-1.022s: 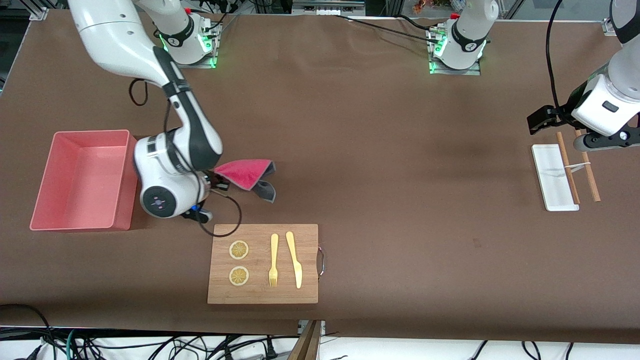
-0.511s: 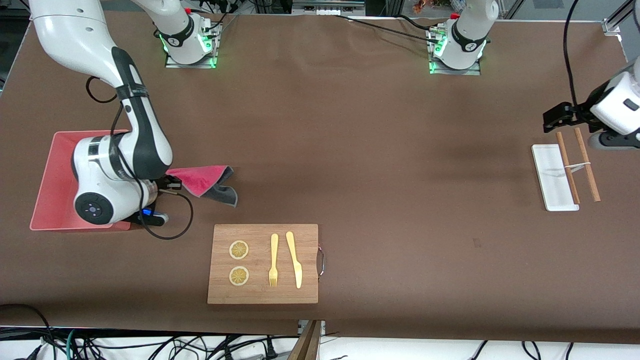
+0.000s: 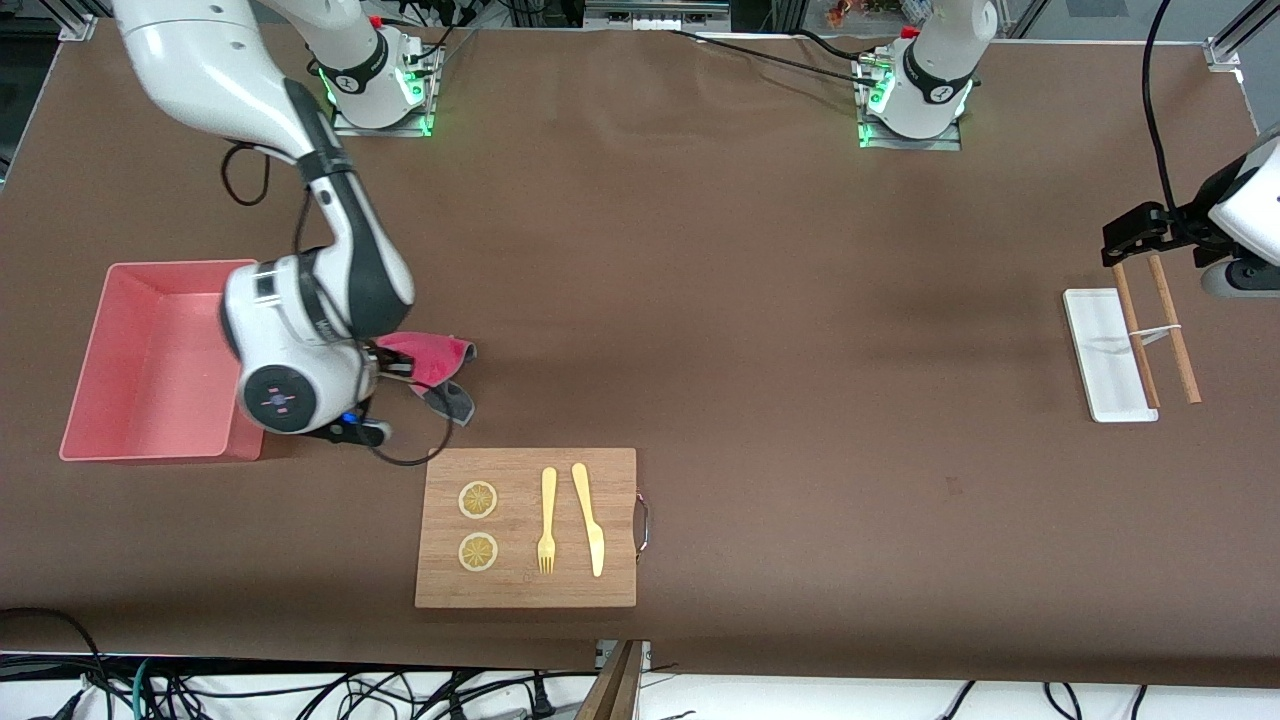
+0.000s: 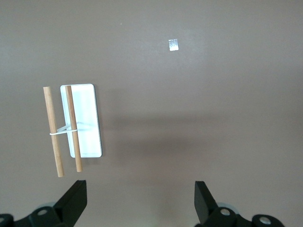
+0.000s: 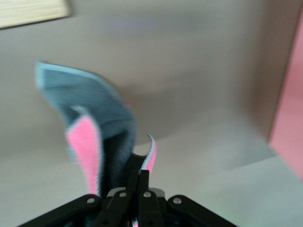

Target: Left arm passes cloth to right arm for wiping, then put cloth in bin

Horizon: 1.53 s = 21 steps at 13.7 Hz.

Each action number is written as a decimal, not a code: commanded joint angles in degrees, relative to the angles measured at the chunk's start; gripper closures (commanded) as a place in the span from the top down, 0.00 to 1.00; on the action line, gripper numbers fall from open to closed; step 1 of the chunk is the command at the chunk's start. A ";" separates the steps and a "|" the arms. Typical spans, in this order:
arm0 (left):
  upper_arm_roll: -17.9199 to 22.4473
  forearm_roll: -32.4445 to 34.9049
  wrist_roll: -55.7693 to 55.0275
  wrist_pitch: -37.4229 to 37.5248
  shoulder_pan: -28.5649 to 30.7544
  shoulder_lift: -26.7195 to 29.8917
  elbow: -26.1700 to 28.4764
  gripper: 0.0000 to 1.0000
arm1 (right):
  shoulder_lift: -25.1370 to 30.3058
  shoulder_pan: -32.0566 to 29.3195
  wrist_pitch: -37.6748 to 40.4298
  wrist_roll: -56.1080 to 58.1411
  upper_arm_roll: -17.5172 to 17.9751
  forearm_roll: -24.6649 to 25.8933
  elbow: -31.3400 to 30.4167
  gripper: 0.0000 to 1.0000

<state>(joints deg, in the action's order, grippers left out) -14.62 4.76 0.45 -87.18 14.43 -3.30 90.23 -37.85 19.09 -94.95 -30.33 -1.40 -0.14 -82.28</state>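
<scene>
- Front view: I see the right gripper (image 3: pixel 392 368) between the bin (image 3: pixel 120 400) and the open table, low over the tabletop. The cloth (image 3: pixel 437 365) hangs out of it toward the left arm's end. The cloth is beside the bin, not in it, and it is farther from the camera than the board (image 3: pixel 610 470).
- From this view I cannot see the fingers of the right gripper, because the wrist covers them.
- Right wrist view: here I see what the front view hides. The fingers (image 5: pixel 142 182) are pressed together on one edge of the cloth (image 5: pixel 102 123). The cloth stands up from the grip, with the grey face mostly showing and pink strips at its folds. A pink part of the bin (image 5: pixel 289 127) shows at the edge of the picture, and a corner of the board (image 5: pixel 33 10) also.
- Front view: the left gripper (image 3: pixel 1150 232) waits at the left arm's end of the table, in the air above the tray (image 3: pixel 1095 350) and the two sticks (image 3: pixel 1172 330).
- Left wrist view: the two fingers (image 4: pixel 75 201) of the left gripper stand wide apart with nothing between them. The tray (image 4: pixel 87 137) lies below with the sticks (image 4: pixel 53 132), one across the tray and one just beside it. A small white mark (image 4: pixel 173 45) on the table shows only in this view.
- On the board I see a fork (image 3: pixel 547 520), a knife (image 3: pixel 588 517) and two lemon slices (image 3: pixel 478 500).
</scene>
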 commanded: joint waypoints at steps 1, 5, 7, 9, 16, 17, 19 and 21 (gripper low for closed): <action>-0.15 -1.07 1.22 0.26 -0.20 -1.36 -1.81 1.00 | -1.17 4.10 -4.00 -8.84 -0.36 -3.44 -0.17 0.00; -0.14 -1.07 1.22 -0.09 -0.20 -1.79 -1.90 1.00 | -2.75 11.22 -11.73 -21.41 -0.27 -7.67 -0.08 0.00; -0.15 -0.98 1.40 -0.36 0.06 -3.37 -4.34 1.00 | -3.01 14.29 -14.73 -26.52 -0.19 -9.69 0.01 0.00; -0.06 -0.98 1.13 -0.27 0.16 -4.52 -7.16 1.00 | -3.01 17.11 -18.59 -31.26 -0.19 -13.46 0.01 0.00; 0.12 -0.28 1.13 -0.01 0.16 -5.05 -7.79 1.00 | -2.49 21.52 -24.14 -40.69 -0.10 -23.84 4.04 0.00; 0.12 -0.28 1.13 -0.01 0.16 -5.05 -7.79 1.00 | -2.31 21.34 -23.45 -40.34 -0.18 -24.20 4.84 0.00; 0.03 -0.54 1.13 -0.01 0.33 -5.05 -7.88 1.00 | -2.40 20.73 -20.04 -37.20 -0.53 -22.81 4.32 0.00; 0.03 -0.28 1.05 -0.01 0.07 -5.14 -7.79 1.00 | -2.40 18.98 -15.11 -31.49 -0.80 -21.14 2.66 0.00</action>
<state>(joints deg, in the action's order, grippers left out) -14.50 4.73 0.45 -88.17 14.63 -7.43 84.35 -40.70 39.78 -113.63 -66.37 -2.10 -22.30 -78.00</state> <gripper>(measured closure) 0.000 0.982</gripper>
